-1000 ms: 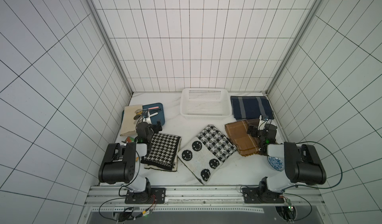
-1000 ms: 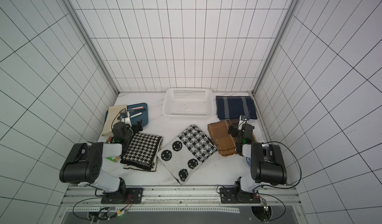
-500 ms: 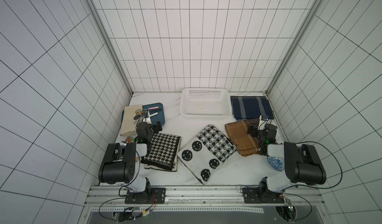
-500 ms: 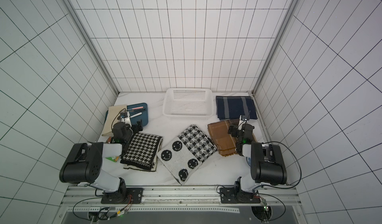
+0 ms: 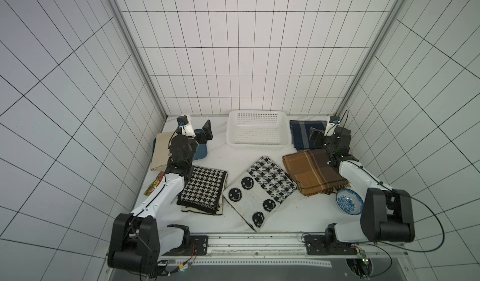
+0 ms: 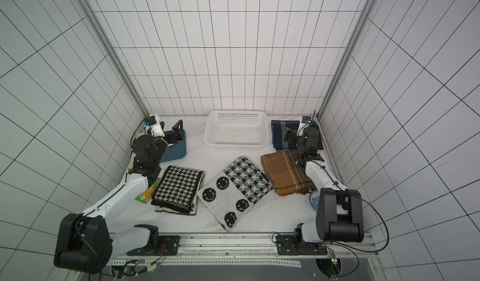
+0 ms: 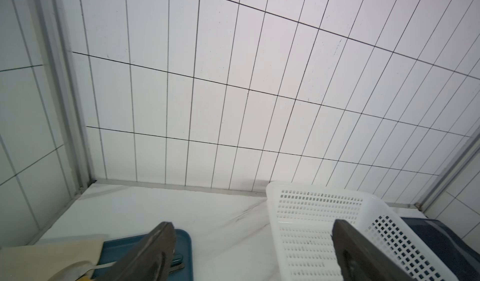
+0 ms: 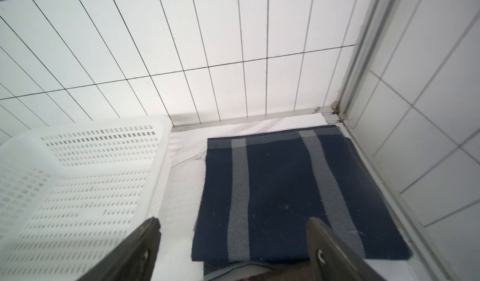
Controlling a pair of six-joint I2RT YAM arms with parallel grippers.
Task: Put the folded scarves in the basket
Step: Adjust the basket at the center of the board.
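Right gripper (image 8: 233, 218): jaws apart, holding nothing, above near edge of navy folded scarf (image 8: 280, 194) | scarf: dark blue with pale grey stripes, lying flat, far right, just right of basket (image 5: 257, 116) | basket: white, perforated walls and floor, flared rim, far centre | left gripper (image 7: 252, 222): jaws wide, holding nothing, by blue tray (image 7: 181, 243), far left.

Tabletop inventory: 4 folded scarves, namely houndstooth scarf (image 5: 202, 190), smiley-face scarf (image 5: 255, 192), brown plaid scarf (image 5: 310, 174) and navy striped scarf (image 5: 298, 135); 1 beige folded cloth (image 5: 162, 150); 1 white perforated basket (image 5: 259, 145); 1 dark blue tray (image 5: 201, 153); 1 blue-patterned bowl (image 5: 349, 203); 1 colourful packet (image 5: 155, 186); 2 robot arms, left arm (image 5: 166, 191) and right arm (image 5: 358, 178).
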